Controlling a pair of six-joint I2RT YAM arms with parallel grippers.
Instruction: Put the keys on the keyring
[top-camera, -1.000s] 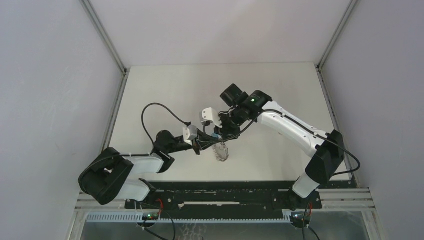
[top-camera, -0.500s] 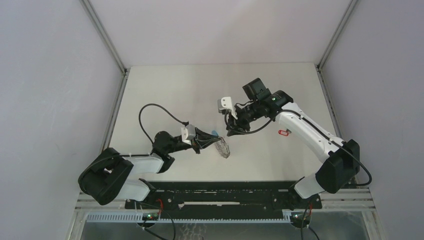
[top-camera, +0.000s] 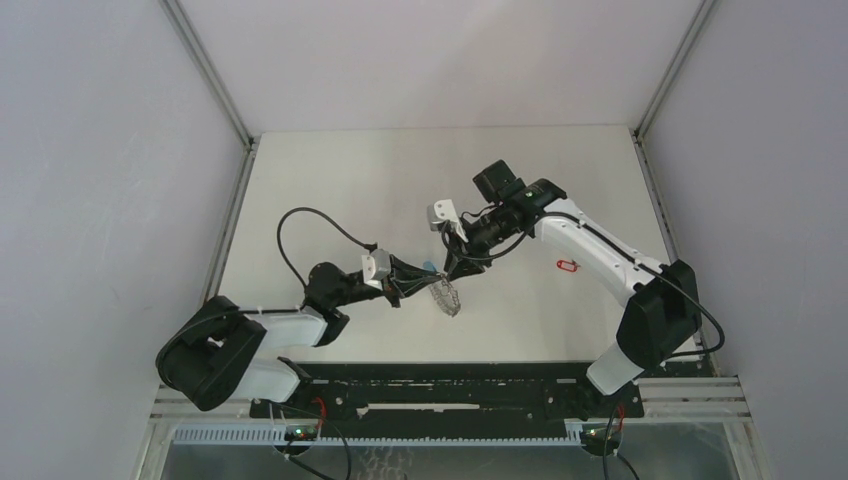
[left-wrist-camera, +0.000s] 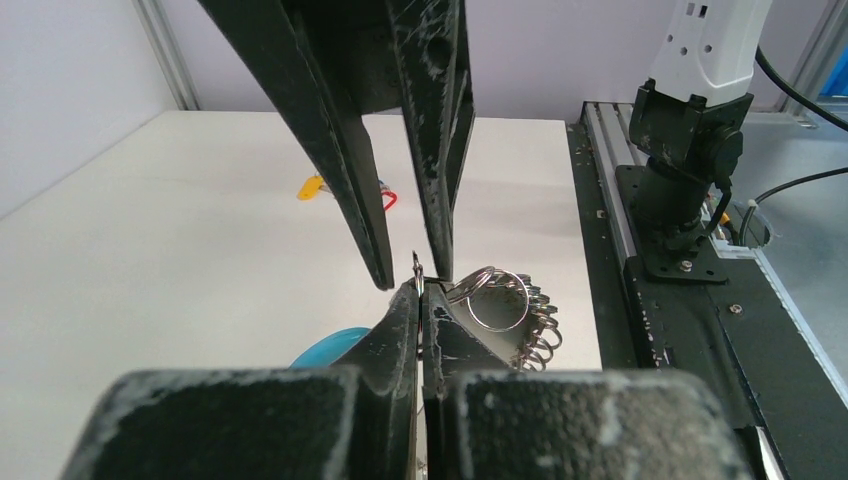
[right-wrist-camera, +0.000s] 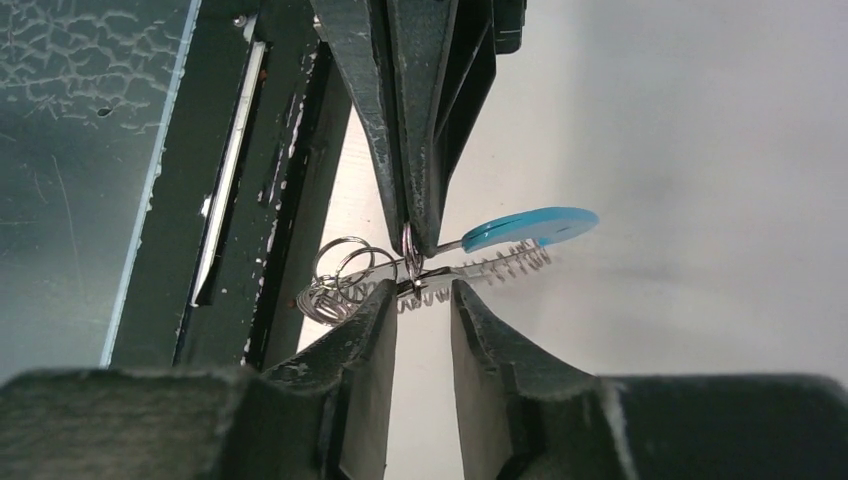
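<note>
The keyring (top-camera: 447, 298) is a bunch of silvery linked rings (left-wrist-camera: 505, 305) with a light blue tag (right-wrist-camera: 530, 227). It hangs well above the table at the middle front. My left gripper (left-wrist-camera: 420, 285) is shut on one thin ring of it (top-camera: 425, 278). My right gripper (right-wrist-camera: 422, 295) is open, its fingertips on either side of the chain, right against the left fingertips (top-camera: 450, 270). A red key (top-camera: 568, 265) lies on the table to the right. In the left wrist view a yellow key (left-wrist-camera: 312, 187) and a red key (left-wrist-camera: 388, 199) show behind the right fingers (left-wrist-camera: 365, 200).
The black base rail (top-camera: 450, 385) runs along the near edge below the keyring. The right arm's base (left-wrist-camera: 690, 150) stands at the table's edge. Grey walls and metal posts (top-camera: 215, 80) enclose the white table (top-camera: 350, 180).
The right gripper drew back up and to the right from the keyring, then came back down to it. The left gripper stayed shut on the keyring and barely moved.
</note>
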